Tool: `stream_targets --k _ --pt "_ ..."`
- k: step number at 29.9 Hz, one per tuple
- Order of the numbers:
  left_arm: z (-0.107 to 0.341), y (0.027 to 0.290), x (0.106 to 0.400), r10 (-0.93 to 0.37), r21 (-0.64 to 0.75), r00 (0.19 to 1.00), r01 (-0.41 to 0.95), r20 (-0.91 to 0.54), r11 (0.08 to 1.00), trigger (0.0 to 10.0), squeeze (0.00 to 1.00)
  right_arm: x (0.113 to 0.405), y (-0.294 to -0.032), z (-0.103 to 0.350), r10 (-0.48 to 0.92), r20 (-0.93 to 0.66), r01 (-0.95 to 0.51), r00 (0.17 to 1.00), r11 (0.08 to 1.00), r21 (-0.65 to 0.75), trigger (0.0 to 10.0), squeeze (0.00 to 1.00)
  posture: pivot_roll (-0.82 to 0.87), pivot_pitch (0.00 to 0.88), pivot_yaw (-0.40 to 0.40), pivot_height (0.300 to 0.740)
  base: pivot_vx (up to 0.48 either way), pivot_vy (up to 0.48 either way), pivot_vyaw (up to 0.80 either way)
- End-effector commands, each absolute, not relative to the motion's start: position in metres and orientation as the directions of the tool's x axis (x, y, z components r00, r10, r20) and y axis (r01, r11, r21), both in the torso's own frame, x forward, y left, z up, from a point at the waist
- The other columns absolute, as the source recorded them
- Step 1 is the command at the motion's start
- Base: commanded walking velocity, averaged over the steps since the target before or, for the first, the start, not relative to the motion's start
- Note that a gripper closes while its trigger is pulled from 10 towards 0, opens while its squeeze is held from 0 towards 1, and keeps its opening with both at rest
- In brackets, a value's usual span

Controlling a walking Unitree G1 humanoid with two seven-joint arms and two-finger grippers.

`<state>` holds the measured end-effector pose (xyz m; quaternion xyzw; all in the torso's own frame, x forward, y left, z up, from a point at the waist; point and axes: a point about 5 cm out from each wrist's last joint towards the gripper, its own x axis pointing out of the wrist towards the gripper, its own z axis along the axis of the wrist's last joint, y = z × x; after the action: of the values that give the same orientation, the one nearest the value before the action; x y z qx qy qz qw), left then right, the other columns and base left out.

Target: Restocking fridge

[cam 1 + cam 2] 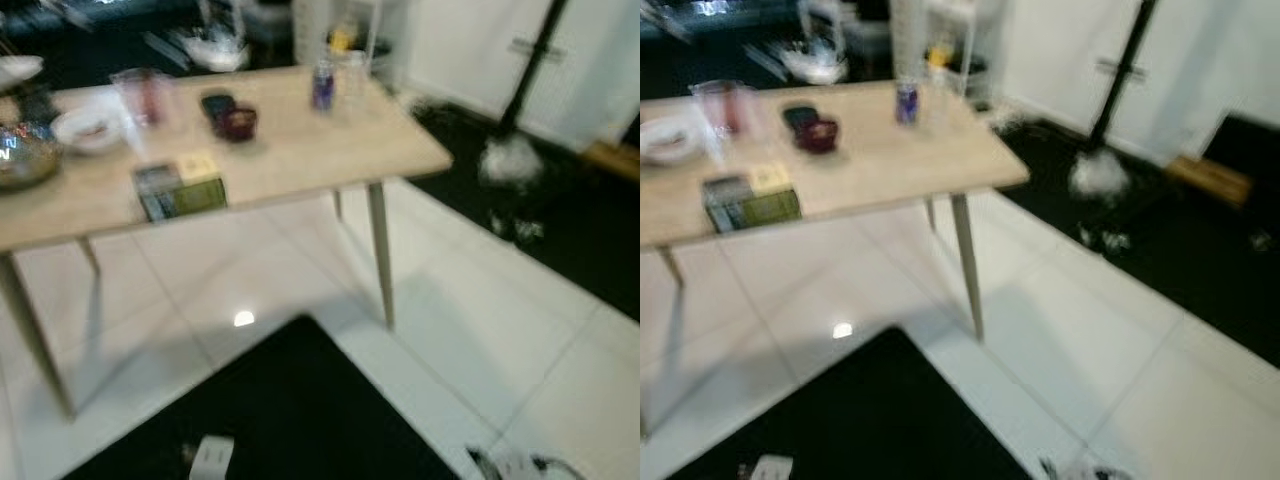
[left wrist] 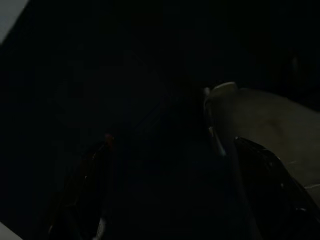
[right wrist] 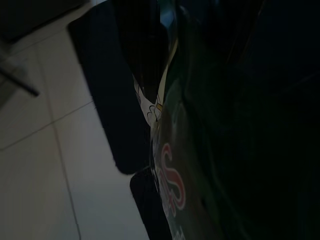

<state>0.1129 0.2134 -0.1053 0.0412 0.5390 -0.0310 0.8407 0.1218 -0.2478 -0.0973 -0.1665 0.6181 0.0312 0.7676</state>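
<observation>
In the right wrist view my right gripper (image 3: 162, 135) is shut on a dark green plastic bag with red lettering, held above the white tiled floor. One black finger (image 3: 142, 50) lies along the bag. The left wrist view is very dark, with my left gripper (image 2: 175, 195) hanging open, its two fingers wide apart and nothing between them. Ahead, blurred, stands a light wooden table (image 1: 300, 150). On it are a blue can (image 1: 322, 85), a dark red bowl (image 1: 238, 122), a green and yellow box (image 1: 180, 188), a white bowl (image 1: 88, 128) and a clear cup (image 1: 142, 95).
A black mat (image 1: 290, 410) lies on the white tiles in front of me. To the right a black pole (image 1: 525, 70) rises beside a white fluffy thing (image 1: 508, 160) on a dark floor patch. A white rack (image 1: 345, 35) stands behind the table.
</observation>
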Motion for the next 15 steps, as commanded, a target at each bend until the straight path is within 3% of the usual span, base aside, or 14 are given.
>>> stream_targets --k 1,15 --pt "-0.1102 0.2014 0.1034 -0.045 0.002 0.375 0.125 -0.926 0.992 10.0 0.0 0.126 -0.2514 -0.095 -0.17 -0.954 -0.243 0.248 0.942 -0.231 10.0 0.0 0.01 0.0 -0.024 0.74 0.0 0.0 -0.78" --pt "-0.1096 0.2043 0.104 -0.038 0.015 0.375 0.137 -0.926 0.99 10.0 0.0 0.1197 -0.2505 -0.0972 -0.172 -0.959 -0.229 0.226 0.947 -0.224 10.0 0.0 0.01 0.0 -0.015 0.74 0.0 0.0 -0.78"
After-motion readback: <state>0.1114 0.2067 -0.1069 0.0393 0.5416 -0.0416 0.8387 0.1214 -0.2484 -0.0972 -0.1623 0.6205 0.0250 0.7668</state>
